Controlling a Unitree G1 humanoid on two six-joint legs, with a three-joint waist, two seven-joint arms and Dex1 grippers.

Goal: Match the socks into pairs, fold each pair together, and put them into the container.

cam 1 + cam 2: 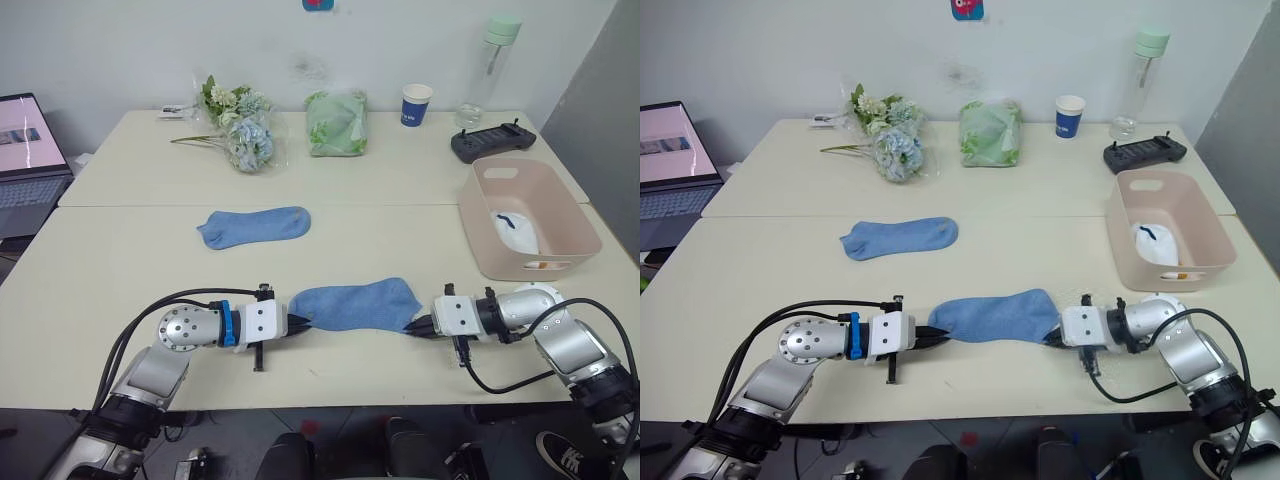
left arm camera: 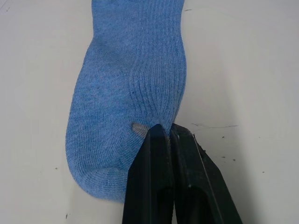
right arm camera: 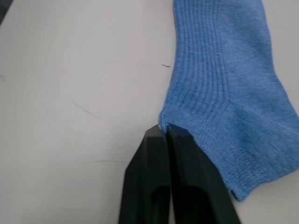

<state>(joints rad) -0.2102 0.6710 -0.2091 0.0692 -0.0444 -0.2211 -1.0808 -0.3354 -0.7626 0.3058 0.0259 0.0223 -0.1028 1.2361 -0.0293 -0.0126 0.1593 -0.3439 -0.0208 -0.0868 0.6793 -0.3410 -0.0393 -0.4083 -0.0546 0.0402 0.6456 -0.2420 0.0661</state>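
Note:
A light blue sock [image 1: 355,304] lies stretched flat near the table's front edge. My left gripper [image 1: 299,324] is shut on its left end, pinching the fabric [image 2: 161,128]. At the other end my right gripper [image 1: 415,326] is shut on the sock's edge [image 3: 163,127]. A second light blue sock [image 1: 254,226] lies flat further back, left of centre. The pale pink container [image 1: 527,216] stands at the right, with white socks [image 1: 517,230] folded inside it.
Along the far edge are a flower bunch [image 1: 238,128], a green cloth bundle in plastic [image 1: 336,122], a blue-and-white paper cup [image 1: 416,105], a clear bottle [image 1: 490,68] and a black controller [image 1: 492,142]. A laptop [image 1: 28,160] sits far left.

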